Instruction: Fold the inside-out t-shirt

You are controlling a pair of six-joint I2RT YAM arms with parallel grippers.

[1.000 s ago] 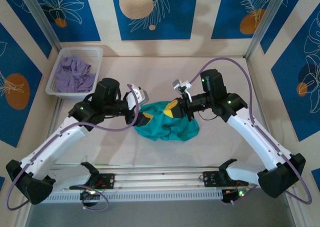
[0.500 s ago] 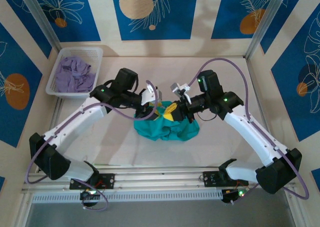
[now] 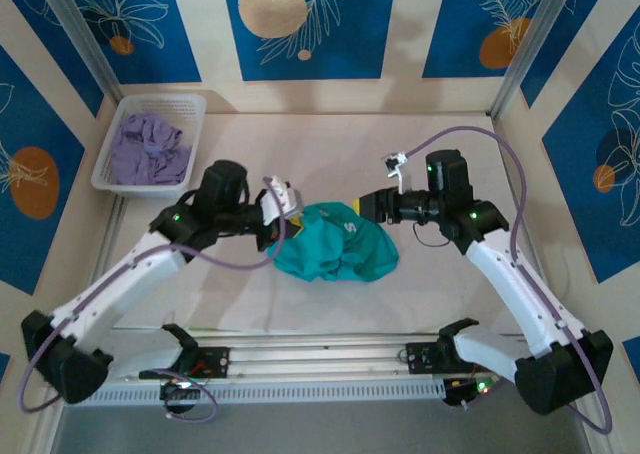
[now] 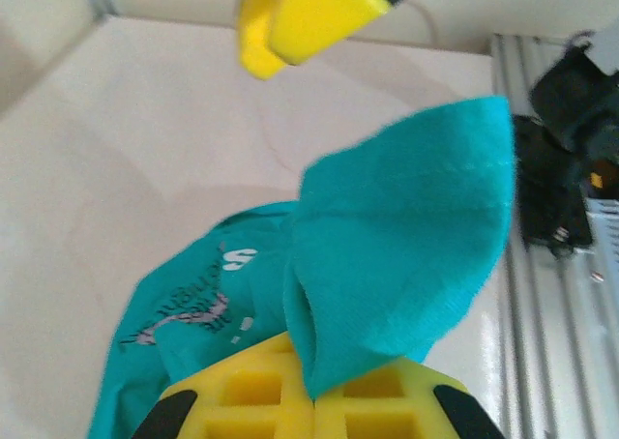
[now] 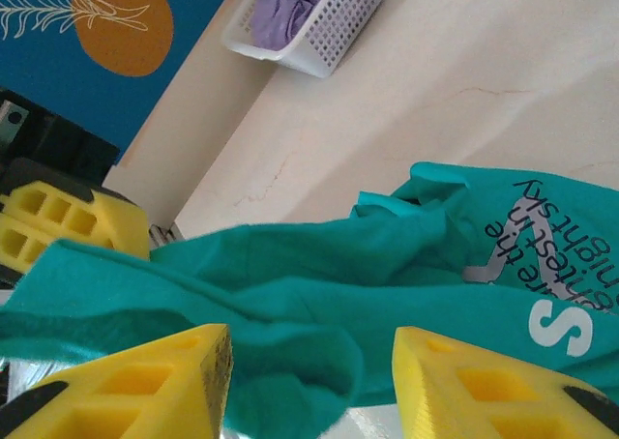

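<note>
The inside-out t-shirt (image 3: 338, 246) is teal-green and lies crumpled mid-table, with pale lettering (image 5: 546, 265) showing on it. My left gripper (image 3: 282, 226) is at the shirt's left edge. In the left wrist view the left gripper (image 4: 324, 389) is shut on a flap of the shirt (image 4: 406, 236) that stands up from its yellow pads. My right gripper (image 3: 368, 205) sits at the shirt's upper right edge. Seen from the right wrist, the right gripper (image 5: 309, 386) is open and a loose fold of the shirt (image 5: 290, 362) bulges between its fingers.
A white basket (image 3: 192, 104) holding a pale lavender garment (image 3: 148, 149) stands at the back left; it also appears as the basket (image 5: 334, 28) in the right wrist view. Bare table (image 3: 450, 144) lies behind and right of the shirt. Patterned walls enclose three sides.
The left gripper closed on the shirt's left edge and drew back leftward. The right gripper opened, let the cloth go and backed away to the right.
</note>
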